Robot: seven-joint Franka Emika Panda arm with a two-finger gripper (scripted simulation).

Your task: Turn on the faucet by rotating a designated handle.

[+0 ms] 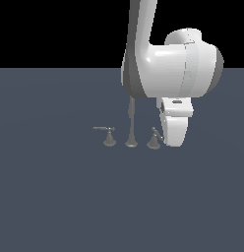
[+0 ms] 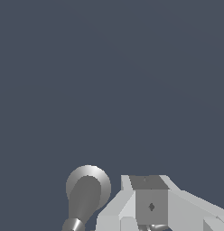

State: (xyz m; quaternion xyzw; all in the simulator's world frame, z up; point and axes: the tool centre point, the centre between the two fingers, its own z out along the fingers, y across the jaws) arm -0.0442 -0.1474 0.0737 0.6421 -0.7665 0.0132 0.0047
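Upward-left tilts the handle point(image 1: 154, 133) lever (spout point(image 1: 131, 120) upright); gripper point(image 2: 151, 212) state cannot be told.

From the exterior view we look level across the floor at the distant faucet point(image 1: 131, 129). Our wrist view looks straight down, close; both share one flared base point(image 2: 88, 186).

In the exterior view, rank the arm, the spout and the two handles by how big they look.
1. Arm, nearest the camera, so unsure.
2. Spout.
3. Left handle and right handle: alike, not ranked.
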